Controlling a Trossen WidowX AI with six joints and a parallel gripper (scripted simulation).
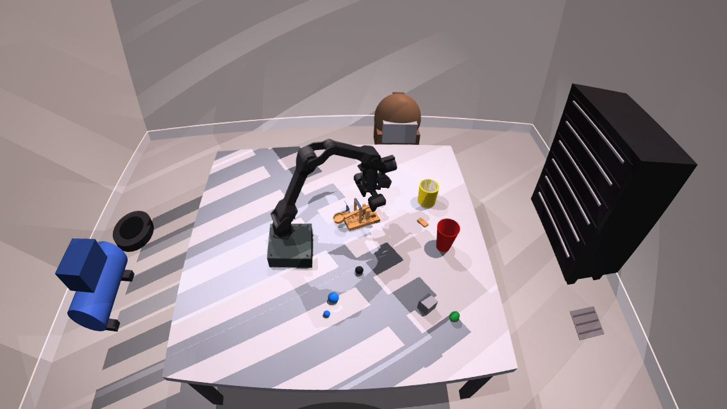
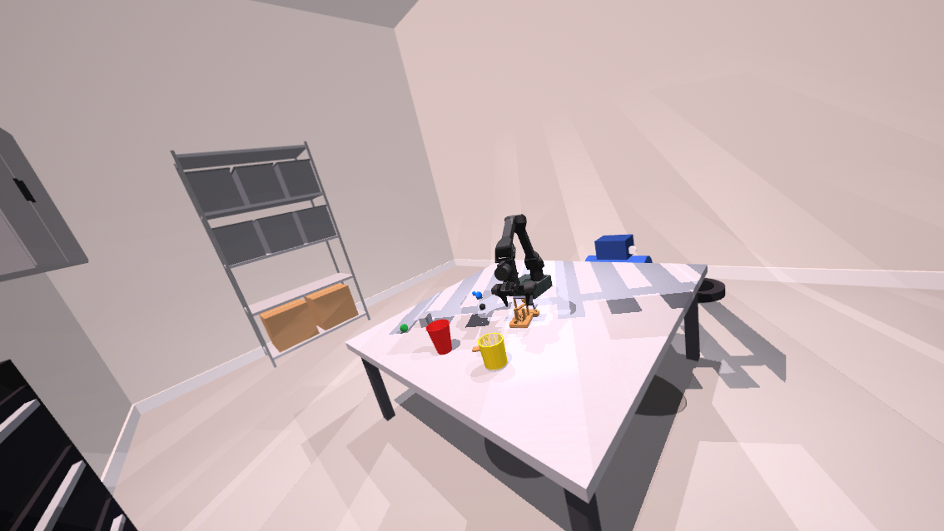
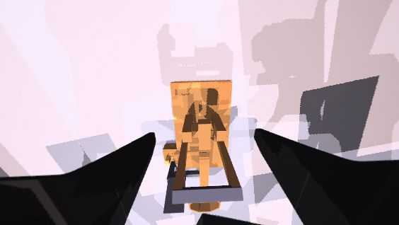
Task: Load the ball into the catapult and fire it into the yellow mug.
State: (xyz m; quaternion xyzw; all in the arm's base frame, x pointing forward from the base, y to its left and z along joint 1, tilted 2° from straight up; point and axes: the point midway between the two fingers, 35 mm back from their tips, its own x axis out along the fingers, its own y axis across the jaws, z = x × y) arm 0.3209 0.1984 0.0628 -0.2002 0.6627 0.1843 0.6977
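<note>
Clock bearings from the top view, 12 at the picture's top. I have the hand (image 1: 368, 195) (image 2: 519, 300) (image 3: 205, 134) over the catapult (image 1: 367, 222) (image 2: 520, 323) (image 3: 184, 95), its fingers wide apart with nothing between them. Wrist view: the two tips flank the frame, a visible gap on each side.

Catapult sits well inside the desk (image 1: 254, 363) (image 2: 593, 422) edges. Its spoon cup (image 1: 338, 217) (image 3: 204, 206) lies toward 9; the arm's base (image 1: 290, 260) (image 2: 544, 285) is at 8, apart from it.

Yellow mug (image 1: 427, 197) (image 2: 494, 354) upright between 2 and 3, open room between it and the catapult, nearer the 3 o'clock edge. Red cup (image 1: 444, 238) (image 2: 439, 338) upright just past 3, near that same edge. Orange chip (image 1: 422, 222) (image 2: 475, 348) lies flat at 3, between catapult and edge.

Black ball (image 1: 358, 270) (image 2: 482, 306) at 6, clear space around it. Two more between 6 and 7: big blue ball (image 1: 333, 297) (image 2: 478, 295) and small blue ball (image 1: 326, 313) (image 2: 473, 293), near each other, apart. Grey block (image 1: 427, 304) (image 2: 425, 320) at 5; green ball (image 1: 454, 316) (image 2: 404, 327) close by, between 4 and 5. Which ball is meant, I can't tell.
</note>
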